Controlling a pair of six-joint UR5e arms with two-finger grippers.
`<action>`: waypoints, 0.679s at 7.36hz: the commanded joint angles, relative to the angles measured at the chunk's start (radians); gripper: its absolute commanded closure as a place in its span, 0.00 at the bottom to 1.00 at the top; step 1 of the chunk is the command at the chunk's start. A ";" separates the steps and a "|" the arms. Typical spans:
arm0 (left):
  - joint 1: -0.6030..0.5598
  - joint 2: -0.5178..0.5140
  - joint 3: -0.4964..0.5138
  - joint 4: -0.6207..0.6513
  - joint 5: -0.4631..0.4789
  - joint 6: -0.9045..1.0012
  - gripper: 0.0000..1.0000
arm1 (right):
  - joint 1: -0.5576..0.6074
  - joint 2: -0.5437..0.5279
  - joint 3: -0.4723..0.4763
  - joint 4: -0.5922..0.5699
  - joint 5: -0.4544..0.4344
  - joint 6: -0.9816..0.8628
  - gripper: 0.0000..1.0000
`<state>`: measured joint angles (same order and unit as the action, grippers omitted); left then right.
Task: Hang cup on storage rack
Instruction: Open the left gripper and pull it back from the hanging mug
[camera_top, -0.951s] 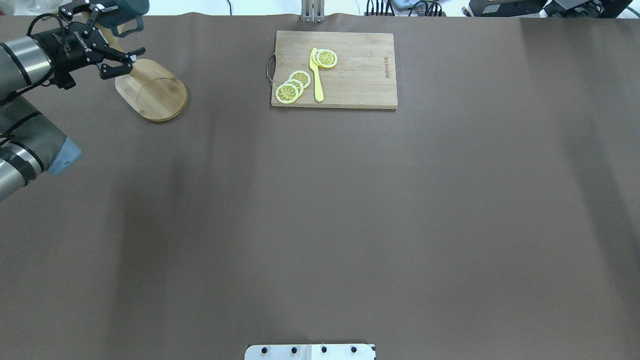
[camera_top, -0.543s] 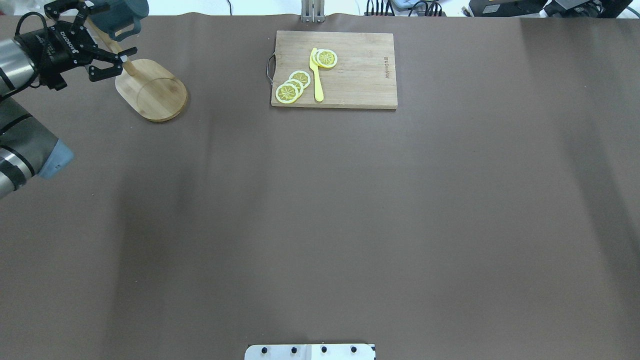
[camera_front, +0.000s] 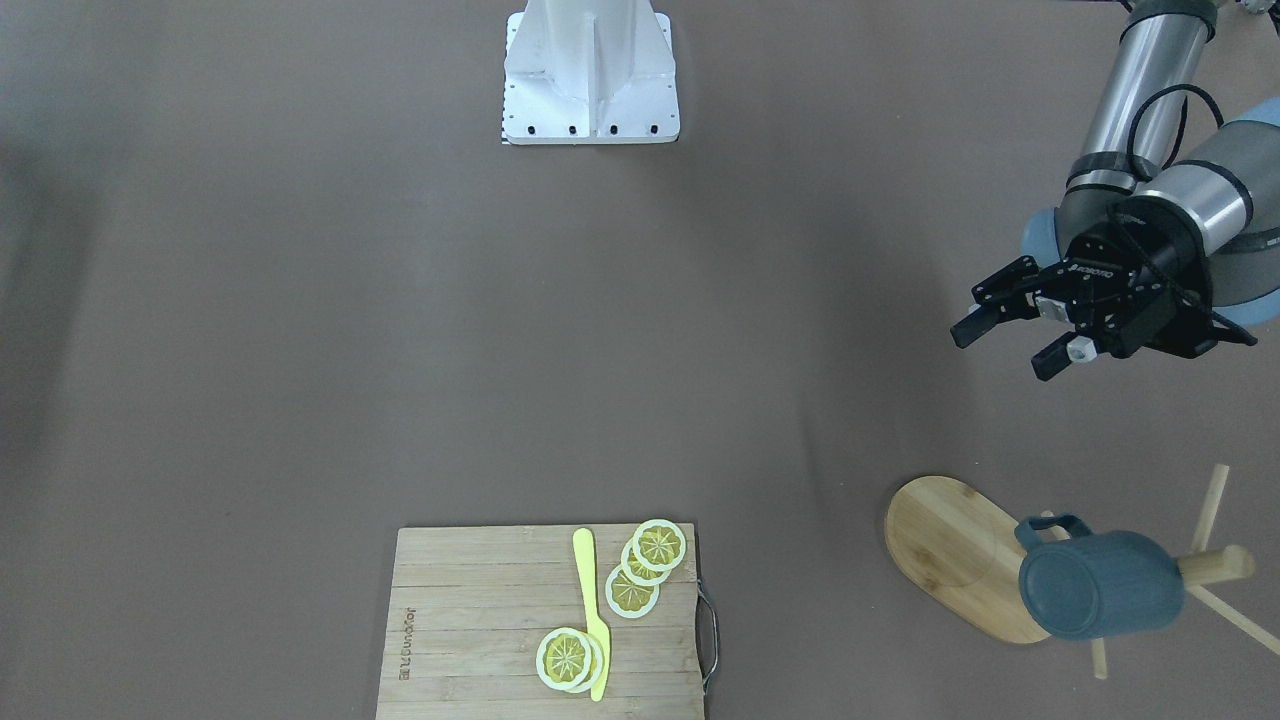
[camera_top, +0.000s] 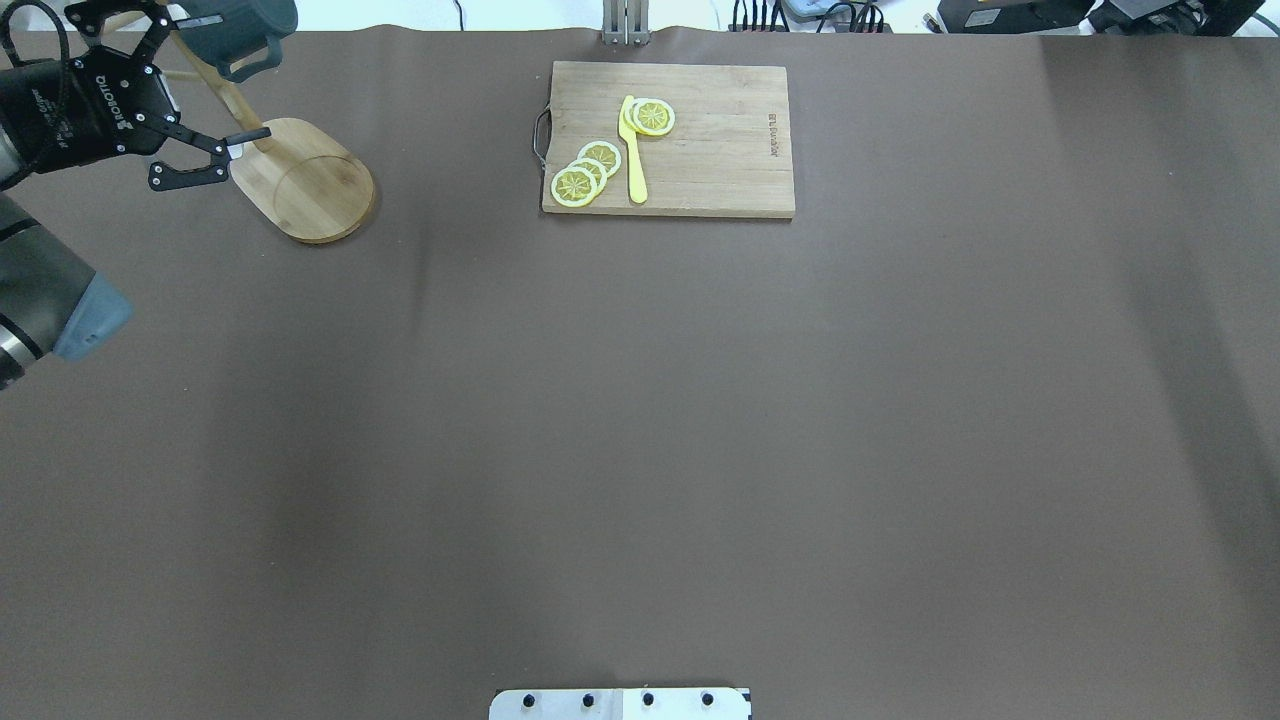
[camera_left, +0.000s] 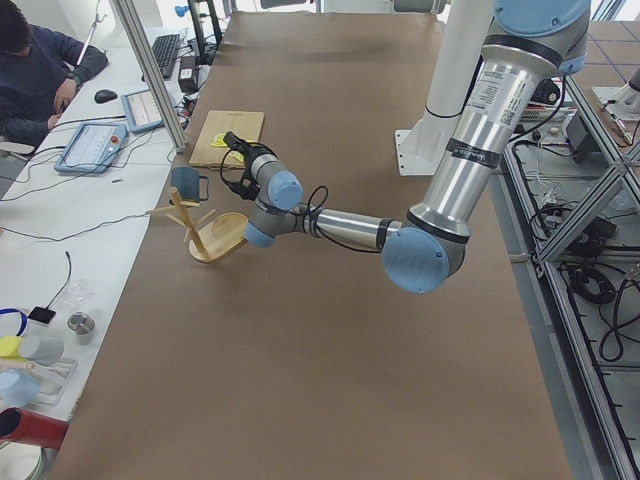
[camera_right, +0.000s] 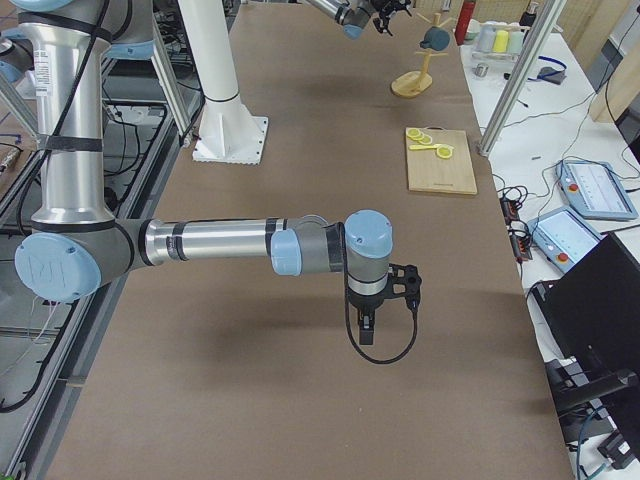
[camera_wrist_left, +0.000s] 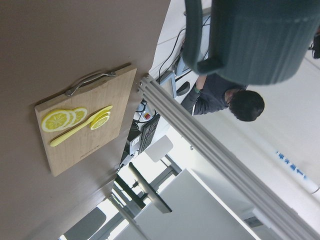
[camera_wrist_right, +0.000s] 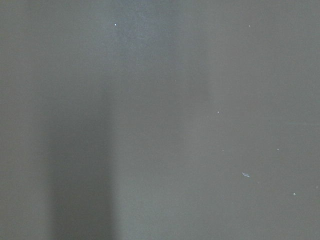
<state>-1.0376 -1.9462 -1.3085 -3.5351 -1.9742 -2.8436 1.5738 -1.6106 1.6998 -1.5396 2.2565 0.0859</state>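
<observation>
Exterior front-facing: whole cup (camera_front: 1100, 585) hung on storage rack (camera_front: 950, 540), overhead clips it; left end effector (camera_front: 1005, 352) spread

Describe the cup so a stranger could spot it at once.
On the brown table, look to the far corner on the robot's left, where a light bamboo storage rack stands on an oval base. The cup hangs among its pegs, off the table. It is the only slate-blue thing there, a ribbed mug with a loop handle, amid pale wood.
</observation>
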 joint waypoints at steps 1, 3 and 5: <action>-0.001 0.012 -0.041 0.002 -0.058 0.222 0.01 | 0.000 0.000 0.000 -0.001 0.000 0.000 0.00; 0.001 0.013 -0.043 0.004 -0.077 0.376 0.01 | 0.000 -0.002 0.000 -0.001 0.000 0.000 0.00; 0.002 0.027 -0.055 -0.002 -0.071 0.536 0.01 | 0.000 -0.003 0.000 -0.001 0.000 0.000 0.00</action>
<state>-1.0367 -1.9289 -1.3547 -3.5352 -2.0475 -2.4042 1.5739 -1.6132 1.6996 -1.5401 2.2565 0.0859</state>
